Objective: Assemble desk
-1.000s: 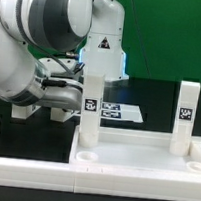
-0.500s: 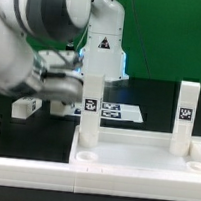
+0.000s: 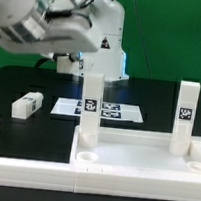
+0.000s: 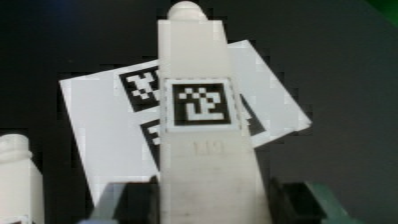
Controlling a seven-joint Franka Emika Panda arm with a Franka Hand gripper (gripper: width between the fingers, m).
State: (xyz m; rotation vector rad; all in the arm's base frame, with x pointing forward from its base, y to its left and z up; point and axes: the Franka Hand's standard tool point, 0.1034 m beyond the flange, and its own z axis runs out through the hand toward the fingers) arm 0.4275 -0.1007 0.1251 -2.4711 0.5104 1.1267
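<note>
Desk panel sits up front, two legs standing in their corner sockets; the tool still clamps a third leg, but the arm has swung up, uncovering a loose leg.

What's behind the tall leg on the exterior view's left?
The marker board lies flat on the table behind the leg. The leg covers a strip of it, hiding what is printed there.
</note>
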